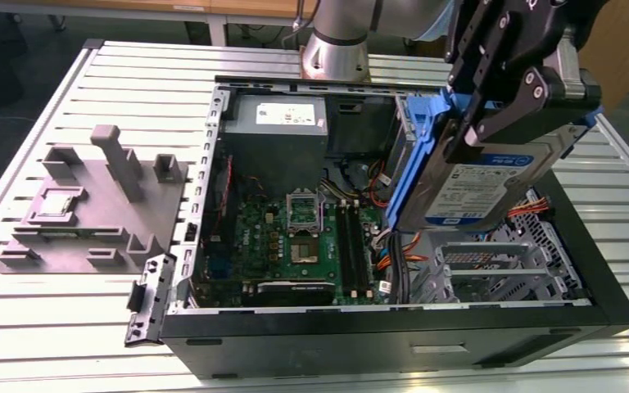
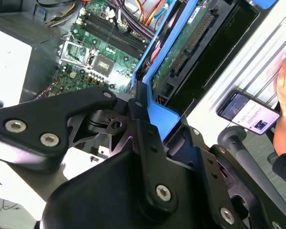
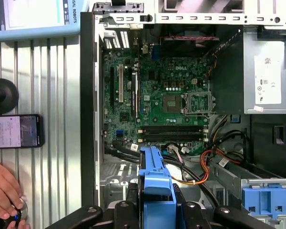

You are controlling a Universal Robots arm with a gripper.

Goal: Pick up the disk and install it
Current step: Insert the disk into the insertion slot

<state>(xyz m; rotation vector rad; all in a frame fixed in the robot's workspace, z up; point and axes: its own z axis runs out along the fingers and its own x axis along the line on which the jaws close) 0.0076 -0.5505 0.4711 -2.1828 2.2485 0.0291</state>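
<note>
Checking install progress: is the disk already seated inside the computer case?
No, the pincer holds the disk tilted in the air above the open case.

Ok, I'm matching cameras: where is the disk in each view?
Exterior view: the disk hangs tilted over the case at the exterior view's right.
Second wrist view: circuit-board underside, blue-framed, beside the motherboard.
First wrist view: blue frame edge-on, before the memory slots.
Shared landmark: the green motherboard.

print turns up in a few spots, a white-and-blue label (image 1: 468, 205) on the disk (image 1: 491, 173), a white sticker (image 3: 268, 81) on the grey box (image 3: 257, 43), small white lettering (image 3: 173, 82) on the motherboard (image 3: 152, 102), and text on a lit phone screen (image 3: 14, 131)
</note>
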